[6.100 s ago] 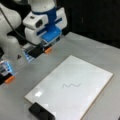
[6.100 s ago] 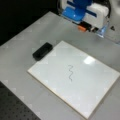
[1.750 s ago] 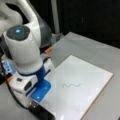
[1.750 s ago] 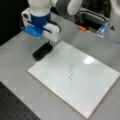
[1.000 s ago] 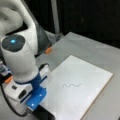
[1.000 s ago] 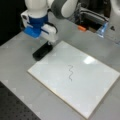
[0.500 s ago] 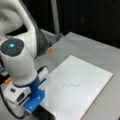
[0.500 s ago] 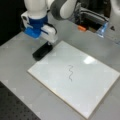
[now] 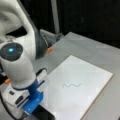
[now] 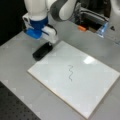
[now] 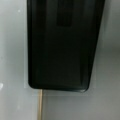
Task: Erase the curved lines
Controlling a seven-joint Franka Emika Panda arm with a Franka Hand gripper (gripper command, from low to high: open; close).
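The step in hand is judged to be the fetching of the black eraser block (image 10: 43,51), since the curve lines (image 10: 70,72) are seen intact near the middle of the whiteboard (image 10: 95,82) in both front views. The gripper (image 10: 48,44) is lowered right over the eraser, which lies on the grey table (image 10: 15,62) just beside the board's left far corner. Whether the jaws are apart or already clamped cannot be told. A firm hold on the block is called for before any wiping. The wrist view is almost filled by the eraser (image 11: 62,45), with a thin board edge (image 11: 40,105) below it; the squiggle (image 9: 71,85) is shown only in the front views.
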